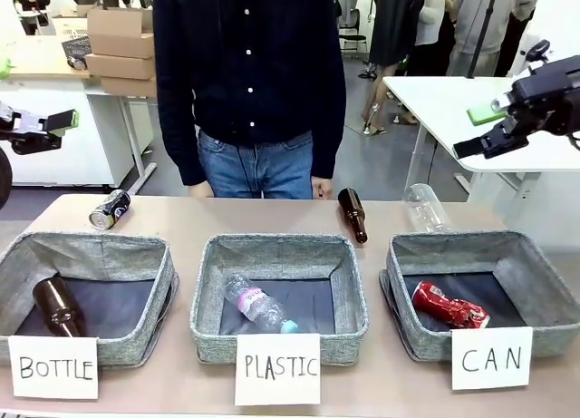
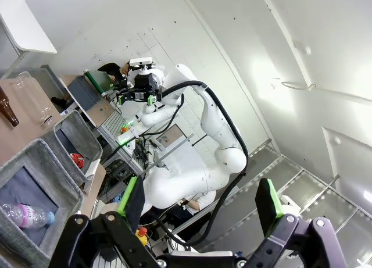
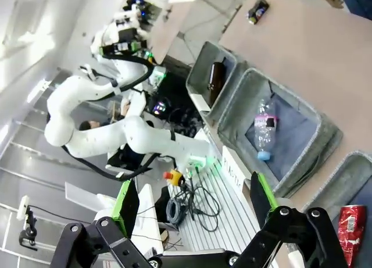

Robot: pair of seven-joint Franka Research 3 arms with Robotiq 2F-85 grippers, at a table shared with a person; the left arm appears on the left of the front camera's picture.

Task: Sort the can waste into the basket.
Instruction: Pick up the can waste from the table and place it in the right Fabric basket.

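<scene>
A dented red can [image 1: 450,306] lies inside the grey basket [image 1: 471,242] carded "CAN" at the front right. A black can with blue markings [image 1: 109,209] lies on its side on the table at the far left, behind the "BOTTLE" basket. My left gripper [image 1: 53,132] hangs open, high above the table's left edge. My right gripper [image 1: 480,131] is open too, raised above the right side. The left wrist view has its open gripper [image 2: 199,201] and the red can [image 2: 77,160]. The right wrist view has its open gripper [image 3: 193,201], the red can [image 3: 350,233] and the black can [image 3: 256,10].
The "BOTTLE" basket [image 1: 86,247] holds a brown bottle [image 1: 58,306]. The "PLASTIC" basket [image 1: 276,246] holds a clear bottle [image 1: 258,304]. Another brown bottle [image 1: 352,214] and a clear plastic bottle [image 1: 426,208] lie on the table behind. A person [image 1: 249,82] stands at the far side.
</scene>
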